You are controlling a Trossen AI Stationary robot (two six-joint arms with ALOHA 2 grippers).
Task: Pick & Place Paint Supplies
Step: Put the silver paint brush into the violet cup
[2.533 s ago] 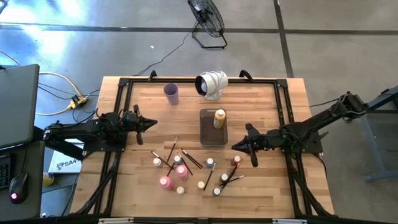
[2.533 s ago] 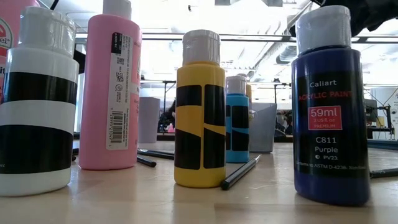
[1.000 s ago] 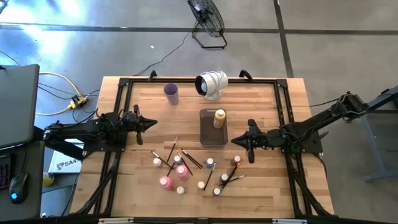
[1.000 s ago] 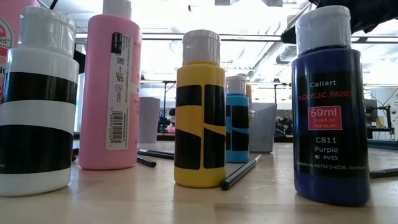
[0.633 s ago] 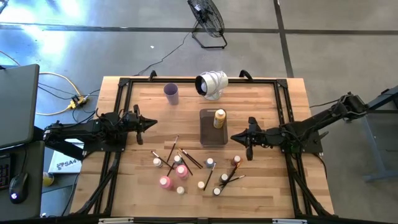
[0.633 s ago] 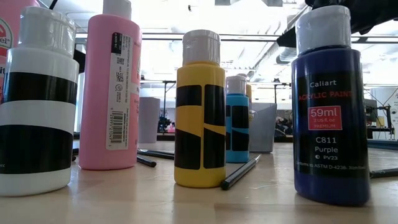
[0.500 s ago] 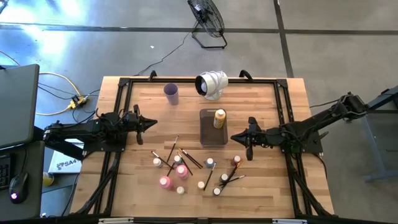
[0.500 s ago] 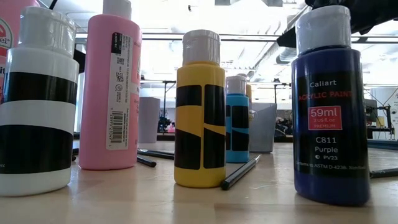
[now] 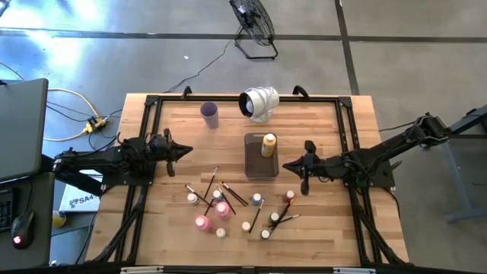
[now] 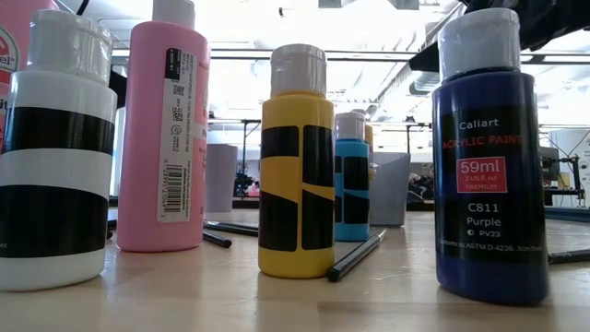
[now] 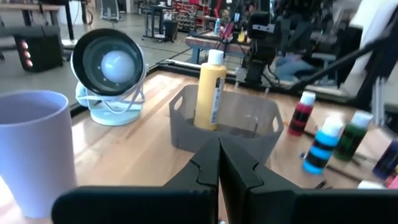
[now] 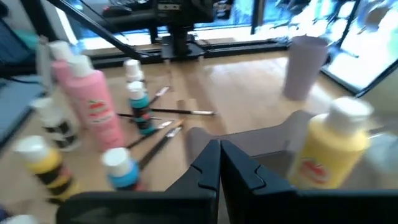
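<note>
Right claw (image 9: 287,167) nearer tray (image 9: 259,158) now

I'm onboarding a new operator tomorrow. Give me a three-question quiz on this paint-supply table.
1. True or false: the grey tray holds a yellow bottle.
2. The right gripper is: A) shut and empty, B) holding a brush, C) open wide.
3. Fill in: the lilac cup stands beside a white ____.

Key: 1 true; 2 A; 3 lamp.
</note>
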